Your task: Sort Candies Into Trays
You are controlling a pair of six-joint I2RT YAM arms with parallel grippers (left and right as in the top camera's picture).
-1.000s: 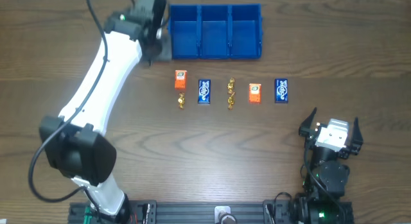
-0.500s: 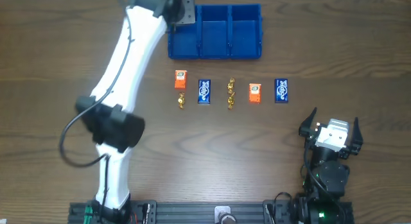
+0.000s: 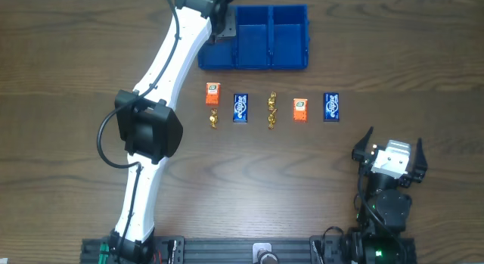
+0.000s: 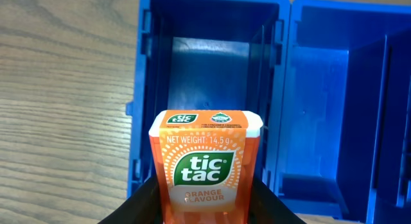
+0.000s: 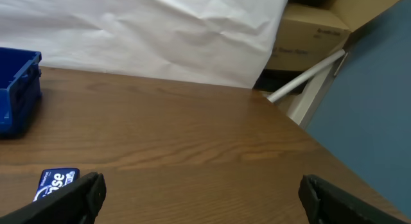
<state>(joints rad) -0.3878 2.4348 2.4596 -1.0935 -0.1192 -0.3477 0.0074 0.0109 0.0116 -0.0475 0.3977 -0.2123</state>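
Left gripper: the left gripper (image 4: 207, 208) is clamped on an orange plastic mint box (image 4: 207, 163), with one black finger pressed against each narrow side. In the top view the left gripper (image 3: 220, 13) sits at the end of its white arm, far up the table.
Held candy: the orange plastic mint box stands upright between the fingers, clear of the table, its white lid pointing up and its label facing the wrist camera.
Tray: the blue plastic three-compartment tray (image 4: 212, 11) lies just ahead of and below the left gripper. The held box hangs at the near wall of the end compartment, the one with bare wood beside it. In the top view the tray (image 3: 257, 64) lies crosswise under the gripper.
Loose candies: these lie in a row on the table between the two grippers.
- Nearest the left gripper is the first loose orange plastic box (image 3: 213, 94), with a single gold-wrapped sweet (image 3: 214, 119) just beside it.
- Next comes the first blue foil packet (image 3: 241, 107).
- Then two gold-wrapped sweets (image 3: 271, 120).
- Then the second loose orange plastic box (image 3: 300, 110).
- Nearest the right gripper is the second blue foil packet (image 3: 331, 107).
Right gripper: the right gripper (image 3: 395, 137) has its fingers spread wide and holds nothing, close to its own base. In the right wrist view the right gripper (image 5: 199, 205) has the second blue foil packet (image 5: 56, 182) just ahead of one finger, and a corner of the tray (image 5: 16, 89) farther ahead.
Surface: a dark brown wooden table (image 3: 76, 67) carries everything.
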